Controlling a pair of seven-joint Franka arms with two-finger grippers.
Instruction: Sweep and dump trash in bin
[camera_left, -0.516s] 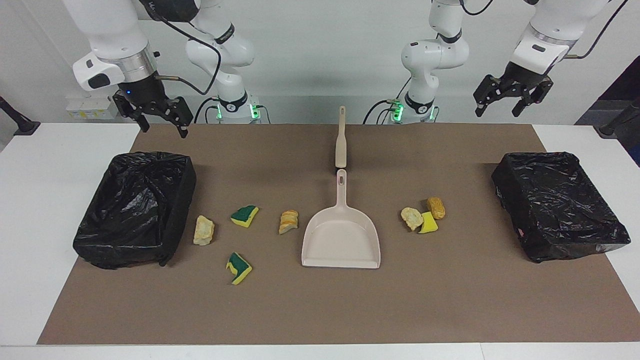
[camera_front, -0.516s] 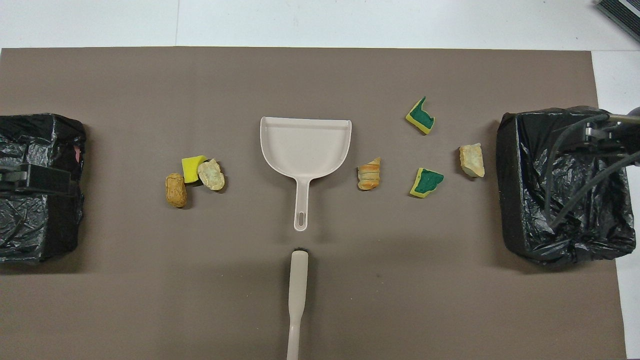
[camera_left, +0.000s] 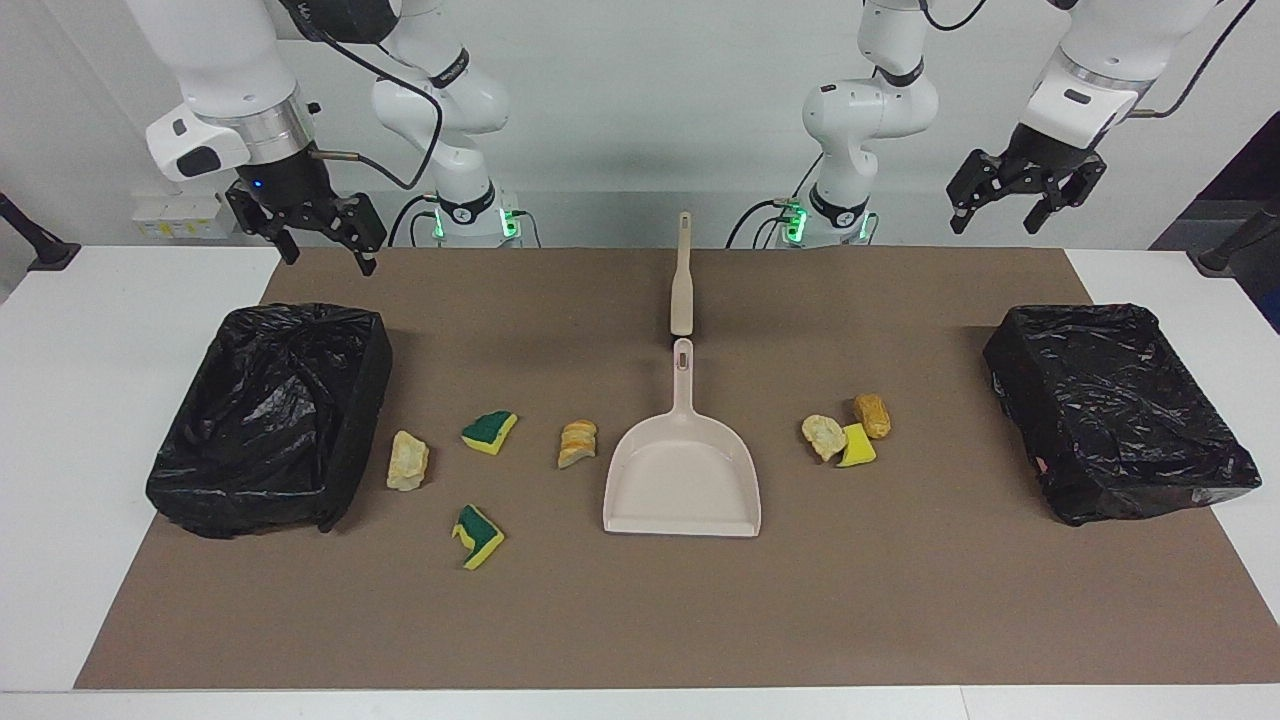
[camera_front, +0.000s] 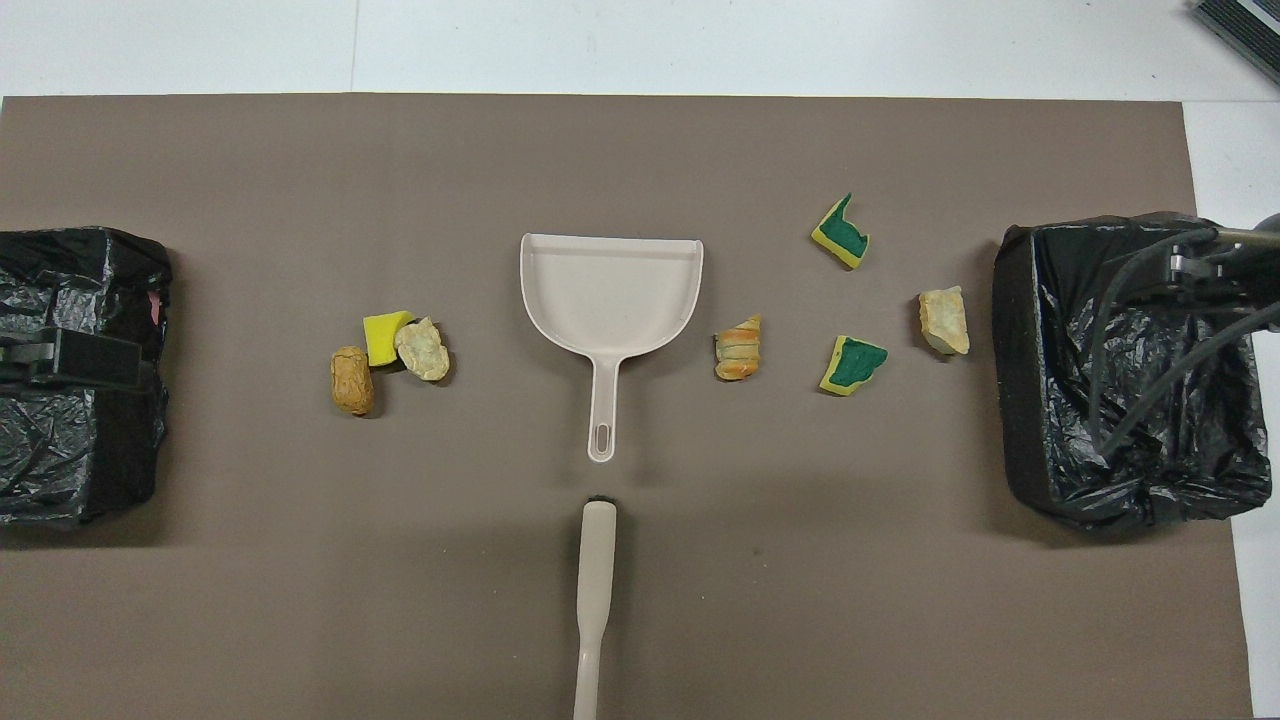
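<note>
Brown mat (camera_left: 640, 620) covers most of the counter (camera_left: 100, 400), and all the trash lies on it. A dustpan (camera_left: 683, 480) sits at the mat's middle, its handle pointing toward the robots, with a brush (camera_left: 682, 285) in line with it, nearer the robots' edge. Toward the right arm's end lie four scraps: a striped bread chunk (camera_left: 577, 443) just beside the pan, two green-and-yellow sponge pieces (camera_left: 489, 431) (camera_left: 478, 536), and a pale chunk (camera_left: 407, 461) near a black-lined bin (camera_left: 270, 415). Toward the left arm's end three scraps cluster, touching: a pale chunk (camera_left: 823, 436), a yellow sponge piece (camera_left: 856, 446) and an orange chunk (camera_left: 872, 414). A second bin (camera_left: 1115, 410) stands at that end.

Right end effector (camera_left: 320, 240) hangs over the mat's edge by its bin, fingers spread, holding nothing. Left end effector (camera_left: 1030, 200) hangs raised by the counter's robot-side edge above its bin, fingers likewise spread and empty.
</note>
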